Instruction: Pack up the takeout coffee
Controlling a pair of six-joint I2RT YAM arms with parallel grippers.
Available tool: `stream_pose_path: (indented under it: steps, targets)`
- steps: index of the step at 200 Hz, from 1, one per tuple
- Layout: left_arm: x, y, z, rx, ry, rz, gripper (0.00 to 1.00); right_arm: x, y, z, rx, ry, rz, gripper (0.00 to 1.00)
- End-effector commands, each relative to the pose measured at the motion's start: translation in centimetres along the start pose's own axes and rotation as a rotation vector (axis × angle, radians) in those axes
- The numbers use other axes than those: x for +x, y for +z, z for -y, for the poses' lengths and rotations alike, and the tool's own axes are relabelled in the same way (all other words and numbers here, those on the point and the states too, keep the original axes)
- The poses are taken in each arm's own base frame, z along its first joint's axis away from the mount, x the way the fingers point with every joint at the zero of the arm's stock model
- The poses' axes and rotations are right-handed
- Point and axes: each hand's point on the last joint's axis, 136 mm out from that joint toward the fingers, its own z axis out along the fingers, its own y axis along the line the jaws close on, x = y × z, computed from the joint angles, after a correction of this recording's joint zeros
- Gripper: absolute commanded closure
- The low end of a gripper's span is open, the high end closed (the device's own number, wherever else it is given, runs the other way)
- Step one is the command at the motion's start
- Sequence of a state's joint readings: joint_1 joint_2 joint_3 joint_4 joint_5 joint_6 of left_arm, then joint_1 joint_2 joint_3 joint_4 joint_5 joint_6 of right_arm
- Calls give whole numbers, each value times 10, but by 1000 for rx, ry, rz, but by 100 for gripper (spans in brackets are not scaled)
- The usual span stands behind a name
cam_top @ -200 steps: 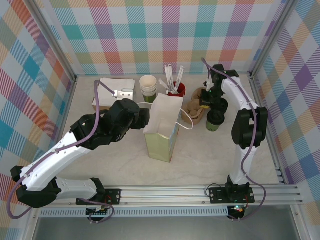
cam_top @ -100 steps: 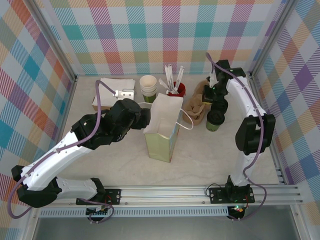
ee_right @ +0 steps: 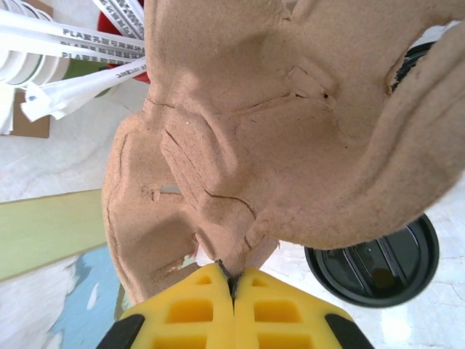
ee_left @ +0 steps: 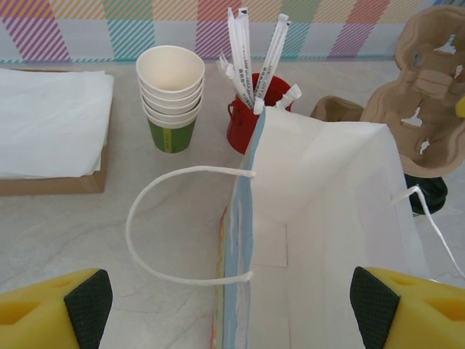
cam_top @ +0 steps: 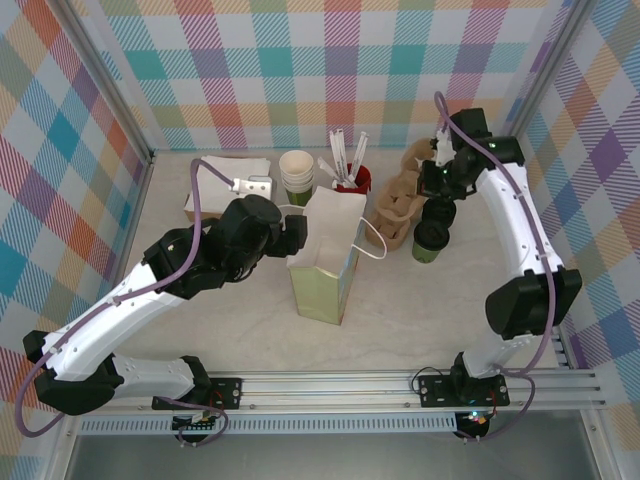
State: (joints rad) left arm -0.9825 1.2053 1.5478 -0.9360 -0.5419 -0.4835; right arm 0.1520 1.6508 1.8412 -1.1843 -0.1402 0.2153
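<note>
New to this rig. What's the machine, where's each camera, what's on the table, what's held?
Two robot arms are bolted at the table's near edge. One picture looks down from above and behind them. The other two come from a camera on each wrist, so the yellow fingers at the bottom are that arm's own tool. On the table stand an open paper bag, a stack of lidless green cups, a red cup of white sticks, white napkins and the takeout coffee with its black lid. The left tool is open over the bag's mouth, holding nothing. The right tool is shut on the edge of a brown cardboard cup carrier, close to the coffee.
</note>
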Motion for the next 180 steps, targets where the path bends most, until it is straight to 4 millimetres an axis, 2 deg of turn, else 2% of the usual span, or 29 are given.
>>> stream_pose_path:
  steps: [1,33,60,100,146,180]
  targets:
    - [-2,-1,13,50,3,6,12,6,-29,-1,20,11,39,98]
    - [-2,-1,21,92,-14,-1,12,13,-55,-5,12,0,90,98]
    - [-5,-2,31,146,-37,-3,12,17,-83,-22,-74,-10,168,98]
    - [-15,-1,56,300,-122,-27,14,26,-113,-46,-220,-10,257,99]
    - [-33,6,85,450,-214,-40,17,38,-132,-67,-370,-3,310,97]
    - [-40,13,108,519,-215,-63,21,46,-131,-81,-480,14,282,97]
